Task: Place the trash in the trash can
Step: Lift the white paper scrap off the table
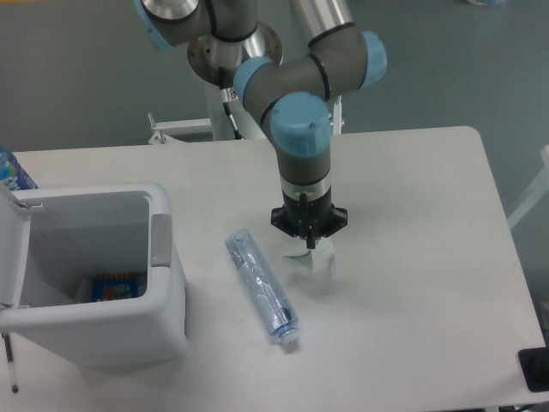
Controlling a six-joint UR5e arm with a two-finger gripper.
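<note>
Gripper [310, 246]: jaws clamped on white carton piece [317, 256], held just above surface [412, 223] near centre. Clear bottle [261, 287]: laid flat toward front edge. Trash can [94, 275]: lid open, front-left corner.

A white worktop [412, 215] with rounded corners carries the things. Near its left edge stands the white trash can [103, 330], lid hinged open to the left, a grey latch tab on its right wall. Just right of the can, the clear bluish bottle [260, 287] lies on its side, slanting, its pale cap toward the front edge. A dark object [535, 369] sits at the front right corner.
</note>
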